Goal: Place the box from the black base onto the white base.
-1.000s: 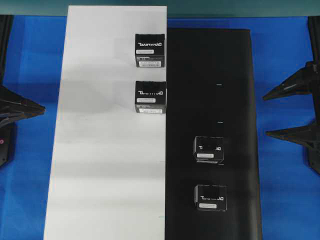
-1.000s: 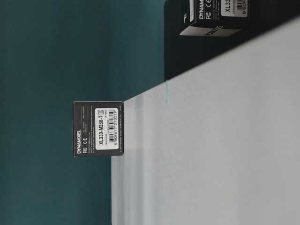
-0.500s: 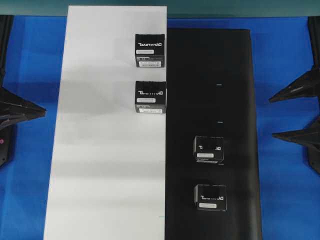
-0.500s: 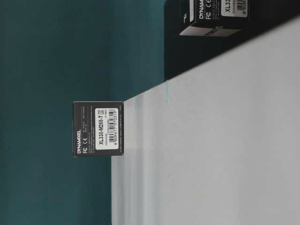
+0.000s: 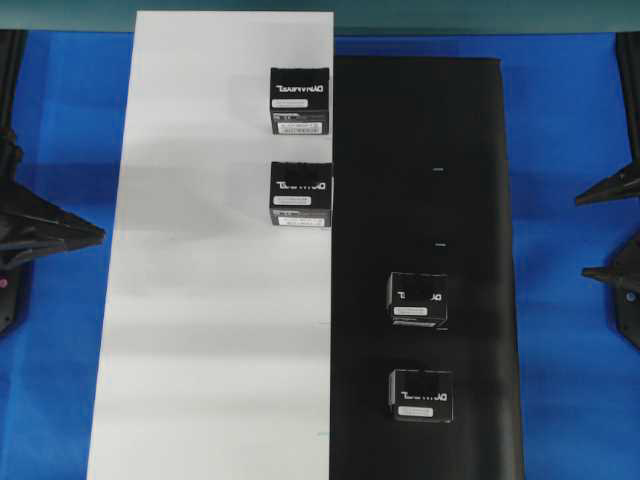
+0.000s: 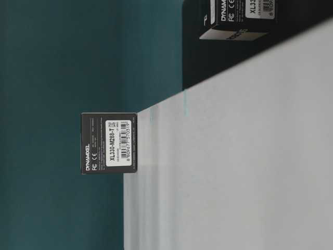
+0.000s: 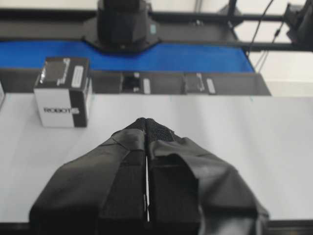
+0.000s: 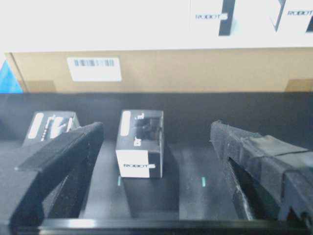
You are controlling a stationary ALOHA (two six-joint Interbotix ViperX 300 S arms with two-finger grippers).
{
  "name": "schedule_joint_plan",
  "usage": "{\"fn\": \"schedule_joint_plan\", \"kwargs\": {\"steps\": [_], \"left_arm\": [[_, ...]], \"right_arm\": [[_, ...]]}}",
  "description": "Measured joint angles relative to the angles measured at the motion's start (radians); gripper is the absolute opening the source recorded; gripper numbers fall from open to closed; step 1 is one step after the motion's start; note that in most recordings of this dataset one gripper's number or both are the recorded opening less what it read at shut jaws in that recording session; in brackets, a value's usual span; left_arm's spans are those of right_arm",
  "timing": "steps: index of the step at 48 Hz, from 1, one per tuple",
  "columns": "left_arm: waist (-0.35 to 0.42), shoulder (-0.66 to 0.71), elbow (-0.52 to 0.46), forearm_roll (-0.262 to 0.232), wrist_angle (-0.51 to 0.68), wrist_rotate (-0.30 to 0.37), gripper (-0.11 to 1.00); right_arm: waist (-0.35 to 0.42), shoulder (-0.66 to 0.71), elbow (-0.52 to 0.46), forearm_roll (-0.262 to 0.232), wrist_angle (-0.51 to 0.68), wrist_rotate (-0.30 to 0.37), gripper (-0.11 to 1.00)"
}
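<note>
A blue tabletop [image 5: 570, 120] carries a raised white-topped cardboard box and a lower black base lying side by side and touching along one edge: the white base [image 5: 200, 330] on the left of the overhead view and the black base [image 5: 440, 140] on the right. Four matching small black cartons are split evenly between them. Two boxes already stand on the white base, hard against the shared edge, one farther up [image 5: 300, 101] and one just below it [image 5: 301, 195]. Two remain on the black base in its lower half: the upper box [image 5: 417, 301] and the lower box [image 5: 421, 394], near each other and untouched. So the job looks about half finished, with two transfers left. The right gripper [image 5: 612, 234] sits at the right border of the overhead view, well apart from both remaining boxes, its fingers [image 8: 63, 152] spread wide and empty; its wrist camera frames one of the two between them. The left gripper [image 5: 98, 235] hovers at the white base's left edge, fingers [image 7: 132, 147] pressed together, holding nothing.
</note>
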Motion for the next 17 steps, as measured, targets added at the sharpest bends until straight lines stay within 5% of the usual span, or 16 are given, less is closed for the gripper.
{"fn": "schedule_joint_plan", "kwargs": {"steps": [17], "left_arm": [[-0.002,0.003,0.008,0.000,-0.002,-0.002,-0.05]], "right_arm": [[-0.003,0.003,0.032,0.000,0.054,0.003,0.98]]}}
